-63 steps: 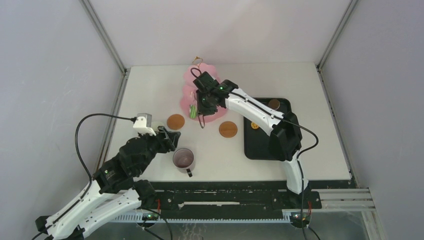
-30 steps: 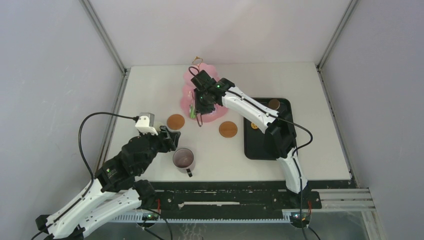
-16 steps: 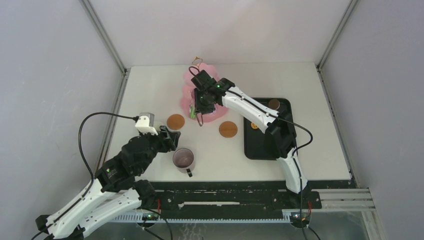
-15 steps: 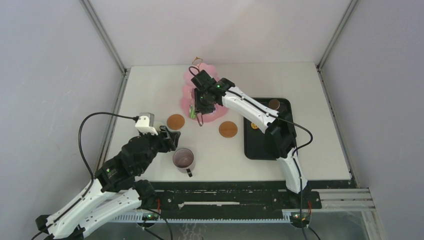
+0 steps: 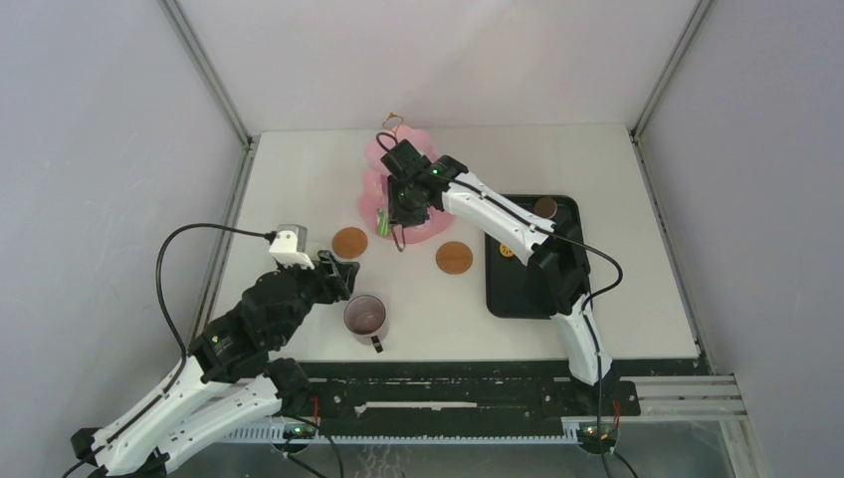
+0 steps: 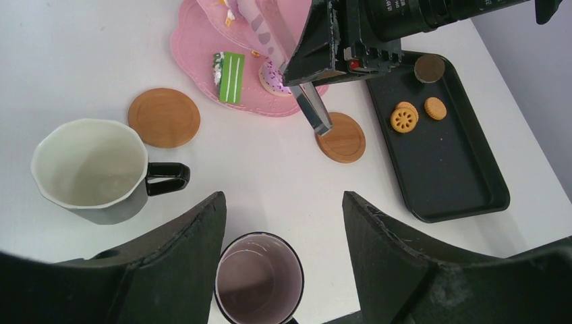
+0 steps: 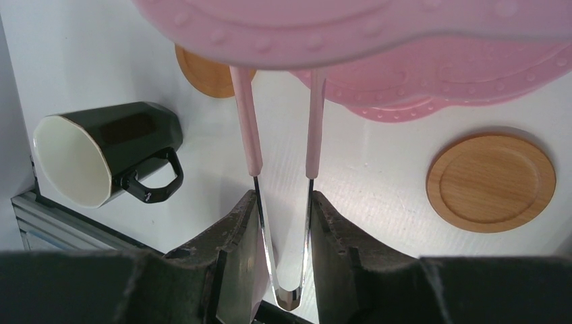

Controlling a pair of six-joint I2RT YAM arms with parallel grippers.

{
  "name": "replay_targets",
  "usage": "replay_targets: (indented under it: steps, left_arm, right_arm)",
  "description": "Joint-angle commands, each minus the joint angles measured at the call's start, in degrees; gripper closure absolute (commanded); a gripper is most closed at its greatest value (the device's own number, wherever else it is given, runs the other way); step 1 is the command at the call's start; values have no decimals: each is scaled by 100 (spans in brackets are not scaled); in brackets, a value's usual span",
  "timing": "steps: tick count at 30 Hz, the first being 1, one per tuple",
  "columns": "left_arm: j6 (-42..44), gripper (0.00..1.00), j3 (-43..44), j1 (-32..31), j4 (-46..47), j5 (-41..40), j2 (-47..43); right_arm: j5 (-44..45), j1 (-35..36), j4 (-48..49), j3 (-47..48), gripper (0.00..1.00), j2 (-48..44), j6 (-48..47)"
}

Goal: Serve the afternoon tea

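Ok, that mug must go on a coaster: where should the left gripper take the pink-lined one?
Probably the rim, from straight above, one finger inside: the mug stands upright, mouth open, close by the open left gripper. Its handle faces away from the gripper.

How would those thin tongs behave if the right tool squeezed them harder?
Probably springy: the tongs are two thin metal arms joined at one end, pinched in the right tool. Likely light, and slippery on the bare polished metal. The pink-sleeved tips should grip better.
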Motion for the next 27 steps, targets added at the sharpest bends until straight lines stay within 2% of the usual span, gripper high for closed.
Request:
replay_targets:
  steps: [1,27]
  left_arm:
    - [64,31,-100,36,171,61,1]
    - [-25,32,-32,36,172,84,-46]
  right_arm:
    - [105,-21,126,-37,61,-389,53]
    - [284,69,145,-505,62,-981,44]
